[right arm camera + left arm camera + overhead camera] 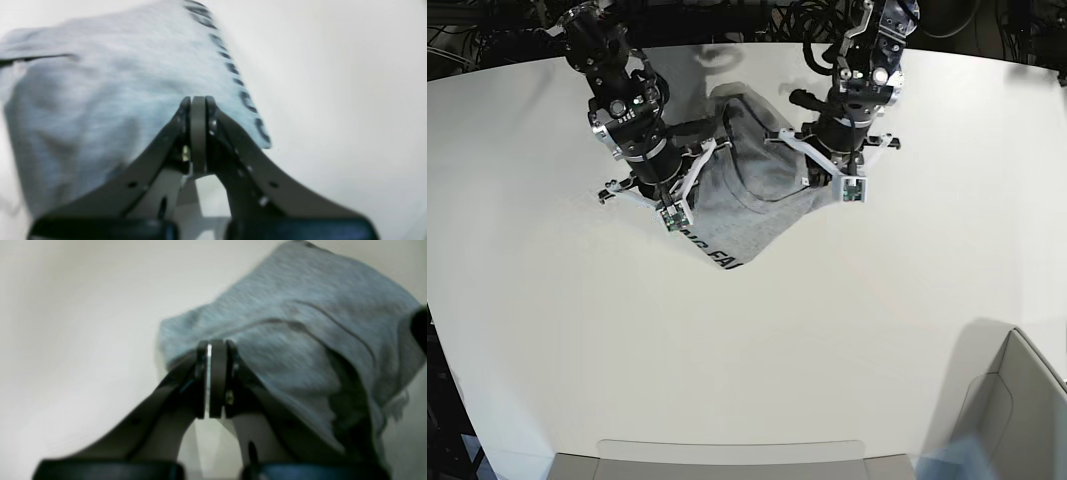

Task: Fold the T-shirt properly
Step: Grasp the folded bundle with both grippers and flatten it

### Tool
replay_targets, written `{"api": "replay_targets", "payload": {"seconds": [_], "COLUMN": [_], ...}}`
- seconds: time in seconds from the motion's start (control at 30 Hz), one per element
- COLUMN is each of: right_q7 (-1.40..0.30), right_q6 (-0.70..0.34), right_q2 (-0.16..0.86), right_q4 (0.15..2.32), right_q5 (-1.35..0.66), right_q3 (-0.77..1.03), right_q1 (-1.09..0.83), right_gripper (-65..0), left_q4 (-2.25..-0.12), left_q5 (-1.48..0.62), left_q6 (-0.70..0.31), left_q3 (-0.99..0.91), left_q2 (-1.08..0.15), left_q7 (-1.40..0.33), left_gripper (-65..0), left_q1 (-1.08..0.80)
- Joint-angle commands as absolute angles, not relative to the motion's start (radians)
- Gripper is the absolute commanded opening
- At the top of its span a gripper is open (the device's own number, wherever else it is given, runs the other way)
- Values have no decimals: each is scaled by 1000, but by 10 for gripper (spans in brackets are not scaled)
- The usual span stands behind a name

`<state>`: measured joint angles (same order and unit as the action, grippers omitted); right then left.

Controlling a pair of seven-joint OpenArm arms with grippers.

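The heather-grey T-shirt (757, 215) hangs bunched between my two arms at the back of the white table (827, 330), with black lettering (723, 260) at its lower tip. My left gripper (852, 190) is on the right in the base view, shut on the shirt's edge. In the left wrist view, its jaws (213, 345) are closed with the cloth (300, 306) draped to the right. My right gripper (672, 220) is shut on the other edge. In the right wrist view, the gripper (198, 100) pinches the cloth (100, 83) beside the lettering (247, 100).
A grey open box (1027, 400) stands at the front right corner. A pale tray edge (727, 450) lies along the table's front. Dark cables and arm bases (727, 15) crowd the back edge.
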<state>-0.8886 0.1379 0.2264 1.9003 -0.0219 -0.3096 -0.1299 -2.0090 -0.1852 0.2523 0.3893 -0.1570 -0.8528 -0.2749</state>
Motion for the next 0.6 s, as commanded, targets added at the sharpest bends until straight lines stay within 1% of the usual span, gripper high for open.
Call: {"api": "replay_targets", "payload": {"seconds": [0.0, 0.07, 0.23, 0.33, 0.57], "right_q7": [-874, -872, -872, -872, -871], "right_q6": [125, 97, 97, 96, 96], "right_q2": [248, 259, 259, 257, 239], "right_q4": [1893, 1860, 1853, 1854, 1886], "right_q5": [-42, -71, -79, -85, -85], "right_q3": [-306, -300, -300, -300, -300], "right_q1": [-122, -122, -130, -130, -130], "right_gripper": [-650, -650, -650, -650, -650], "left_q4": [-2011, -1959, -1819, -1782, -1721], "left_q5": [-185, -183, -183, -183, -183], "left_q6": [255, 255, 255, 255, 255], "left_q3": [417, 453, 463, 463, 463], "left_q2": [-159, -159, -159, -159, -159], "left_q7": [-843, -854, -849, -843, -845], "left_gripper": [-632, -632, -632, -632, -632], "left_q1": [-277, -255, -216, -200, -71]}}
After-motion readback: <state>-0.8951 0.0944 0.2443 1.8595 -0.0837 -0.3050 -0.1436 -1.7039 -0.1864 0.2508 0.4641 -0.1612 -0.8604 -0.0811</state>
